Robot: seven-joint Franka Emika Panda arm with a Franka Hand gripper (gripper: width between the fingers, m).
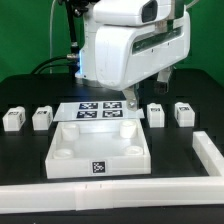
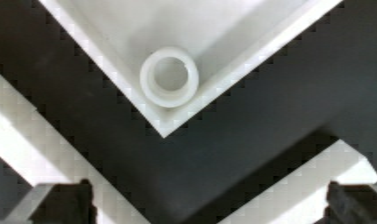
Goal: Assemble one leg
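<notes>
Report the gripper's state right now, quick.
Gripper: open, fingers spread wide, nothing held between them.

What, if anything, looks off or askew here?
Nothing stands out. The four legs stand in a row, two either side of the marker board. The panel lies flat, its corner socket intact and empty. The claw is open, holding nothing.

The arm (image 1: 125, 50) is a bulky, glossy white shell with rounded edges and a grey seam, black cables (image 1: 68, 30) at its back, and dark, blurred fingers (image 2: 57, 204).
</notes>
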